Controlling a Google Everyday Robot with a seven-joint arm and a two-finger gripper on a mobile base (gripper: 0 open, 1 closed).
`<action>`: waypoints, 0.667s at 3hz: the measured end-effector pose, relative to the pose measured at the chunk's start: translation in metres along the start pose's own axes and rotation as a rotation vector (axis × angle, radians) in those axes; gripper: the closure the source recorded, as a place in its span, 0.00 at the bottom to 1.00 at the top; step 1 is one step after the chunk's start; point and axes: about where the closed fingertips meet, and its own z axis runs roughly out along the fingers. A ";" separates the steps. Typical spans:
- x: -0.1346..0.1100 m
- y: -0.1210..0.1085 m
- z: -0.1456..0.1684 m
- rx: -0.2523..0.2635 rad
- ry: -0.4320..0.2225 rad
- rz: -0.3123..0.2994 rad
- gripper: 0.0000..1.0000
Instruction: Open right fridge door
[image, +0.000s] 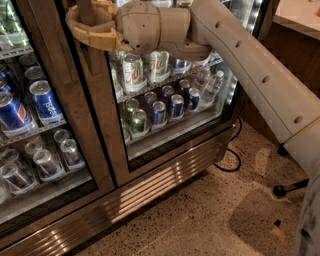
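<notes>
The arm (260, 80) comes in at the 4 o'clock edge, nearest to the camera, and stretches up across the view toward 11 o'clock. It is white, with small dark holes along its side. Its thick round wrist lies almost level in front of the glass. At the end of it, at 11 o'clock, is the hand (80, 22). Its two tan fingers (95, 39) are closed around the dark upright handle (85, 6), which passes through the loop that they make.

The right door (109, 130) fills the middle of the view from 12 to 3 o'clock, behind the arm. It has a brushed-steel frame, a black inner edge and a tall glass pane. A bright white light strip (231, 85) runs down its side at 1 to 2 o'clock. The door stands flush with the left door (65, 105) at 9 o'clock.

Behind the right glass, the lower shelf carries eight cans (159, 112) in two rows of four: two green ones on the left and six blue. On the upper shelf two green-and-white cans (133, 72) show fully, with more hidden behind the wrist, and two clear bottles (202, 80) stand on the lower shelf at 2 o'clock. Behind the left glass there are at least four blue Pepsi cans (45, 102), and about six silver cans (45, 162) below them.
</notes>
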 end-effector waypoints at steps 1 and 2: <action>-0.006 -0.003 0.002 0.007 -0.012 -0.009 1.00; -0.006 -0.003 0.002 0.007 -0.012 -0.009 1.00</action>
